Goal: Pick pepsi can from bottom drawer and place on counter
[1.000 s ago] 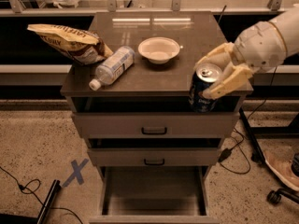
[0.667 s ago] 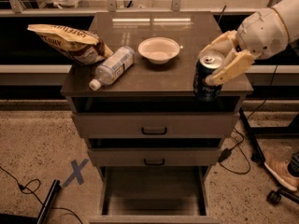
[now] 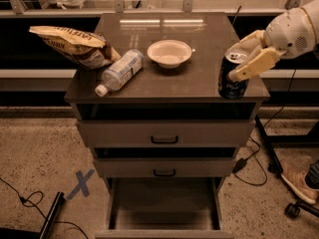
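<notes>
**A:** Camera view: where is the gripper?

**B:** The gripper [image 3: 234, 62] is at the right front corner of the counter [image 3: 197, 81], coming in from the right. Its pale fingers [image 3: 256, 62] are clasped around the pepsi can [image 3: 232, 83], one in front of it and one behind.

**A:** And how does the can stand?

**B:** It is upright with its silver top showing. Its base is level with the counter's surface near the front edge. I cannot tell whether it rests on the counter or hangs just above it.

**A:** What about the bottom drawer?

**B:** The bottom drawer [image 3: 164, 205] is pulled out, and its flat inside shows. The two drawers above it are slightly open.

**A:** What else is on the counter?

**B:** A white bowl [image 3: 169, 53] sits near the middle. A clear plastic bottle [image 3: 120, 70] lies on its side to the left of the bowl, cap toward the front. A crumpled chip bag [image 3: 72, 45] juts over the left edge, just beside the bottle. All three are well apart from the can.

**A:** And on the floor?

**B:** There is a blue tape cross [image 3: 81, 184] to the left of the cabinet.
</notes>
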Controlling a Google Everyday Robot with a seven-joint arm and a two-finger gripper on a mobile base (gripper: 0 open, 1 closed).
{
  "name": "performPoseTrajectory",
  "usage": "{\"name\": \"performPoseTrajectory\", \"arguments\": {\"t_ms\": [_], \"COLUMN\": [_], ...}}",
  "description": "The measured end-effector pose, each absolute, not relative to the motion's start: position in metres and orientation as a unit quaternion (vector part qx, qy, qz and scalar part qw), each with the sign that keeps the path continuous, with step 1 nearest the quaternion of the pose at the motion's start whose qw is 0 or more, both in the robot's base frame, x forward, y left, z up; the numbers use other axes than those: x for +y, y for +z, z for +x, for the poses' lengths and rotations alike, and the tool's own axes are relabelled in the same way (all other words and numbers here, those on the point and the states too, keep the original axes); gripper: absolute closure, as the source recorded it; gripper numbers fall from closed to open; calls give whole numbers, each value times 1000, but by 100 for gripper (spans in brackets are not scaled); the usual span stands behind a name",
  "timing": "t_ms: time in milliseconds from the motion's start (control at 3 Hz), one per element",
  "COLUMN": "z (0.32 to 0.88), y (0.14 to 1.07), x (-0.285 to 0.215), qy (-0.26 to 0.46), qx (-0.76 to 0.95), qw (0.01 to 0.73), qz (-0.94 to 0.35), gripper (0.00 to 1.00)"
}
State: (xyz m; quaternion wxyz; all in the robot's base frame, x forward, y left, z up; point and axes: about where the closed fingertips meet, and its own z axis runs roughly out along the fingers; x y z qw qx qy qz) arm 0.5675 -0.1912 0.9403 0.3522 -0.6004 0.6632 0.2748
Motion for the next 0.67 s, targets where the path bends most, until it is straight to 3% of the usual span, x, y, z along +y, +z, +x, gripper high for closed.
{"name": "performPoseTrajectory", "arguments": {"t_ms": [667], "z": [617], "y": [933], "x": [-214], "qy": [255], "qx": [708], "qw": [396], "qz": [-526], "gripper": [100]}}
